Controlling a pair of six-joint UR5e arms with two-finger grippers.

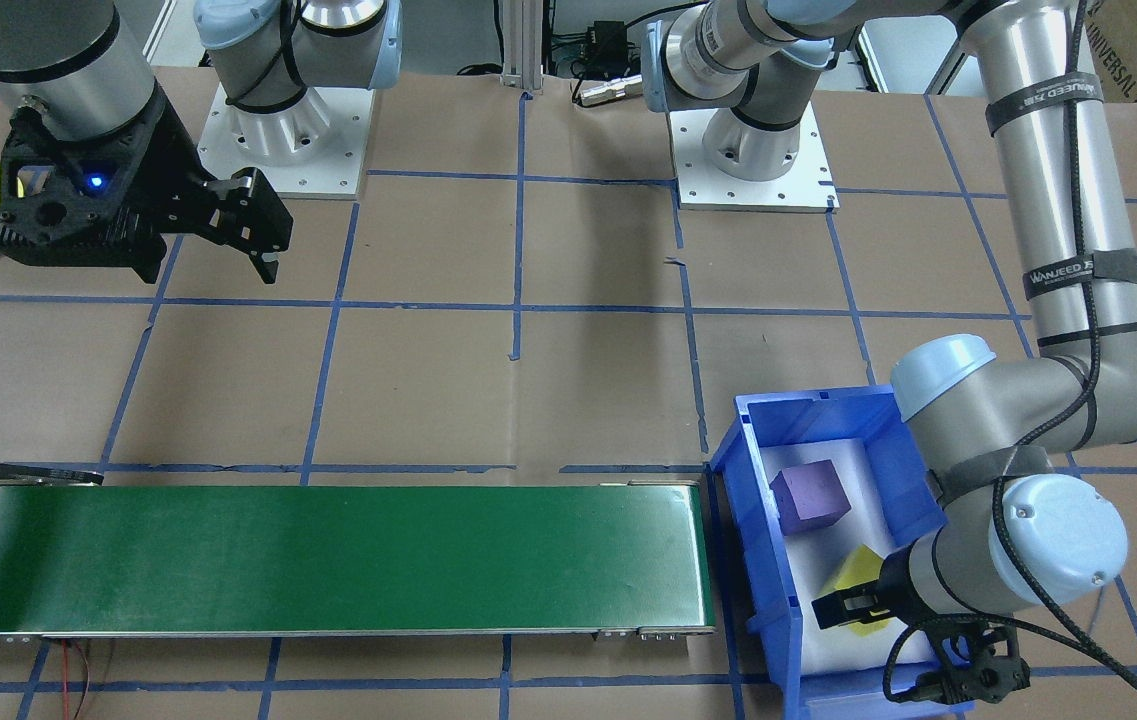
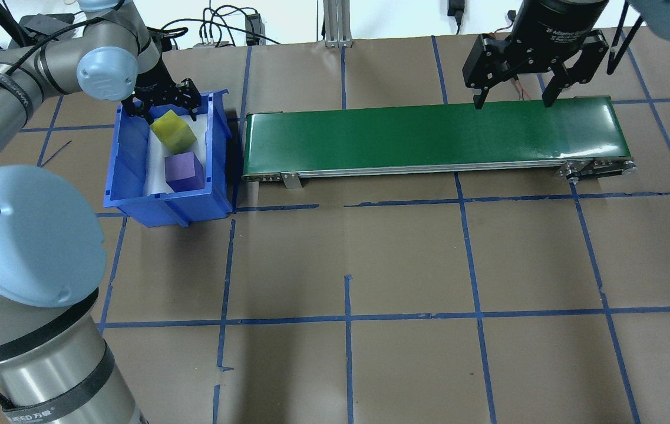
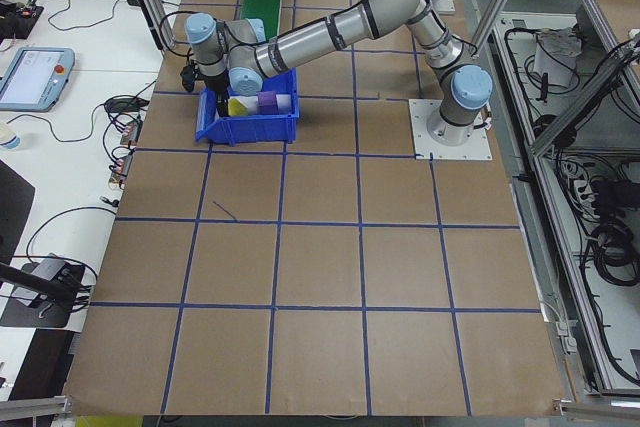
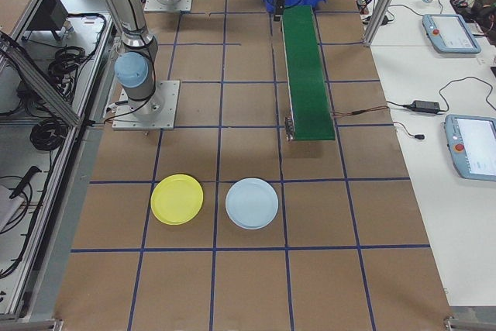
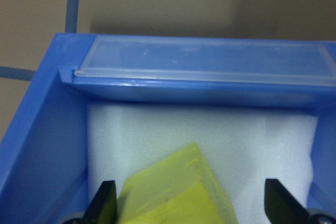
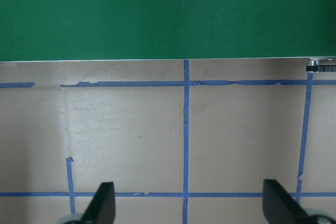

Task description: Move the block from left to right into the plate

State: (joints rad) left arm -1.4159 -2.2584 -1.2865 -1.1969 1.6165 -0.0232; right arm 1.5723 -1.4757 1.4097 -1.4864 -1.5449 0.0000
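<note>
Down in the blue bin [image 2: 134, 176], the left gripper [image 2: 161, 106] sits spread wide over the yellow block [image 2: 174, 132], fingers [image 5: 105, 203] either side, not closed on it yet. Purple block [image 2: 184, 171] lies just beside it on the white foam liner [image 5: 210, 135]. Block looks like foam: light, soft, squashes a bit, grippy rather than slick; I'd pinch two opposite flat faces mid-height, though it's sitting skewed so wrist yaw may need trimming. Bin walls are close, little side clearance. Right gripper [image 2: 510, 88] hangs wide and empty at the far end of the green conveyor [image 2: 429, 135]. Yellow plate [image 4: 177, 198] is well apart on brown paper with blue tape grid, next to a pale blue plate [image 4: 251, 203].
</note>
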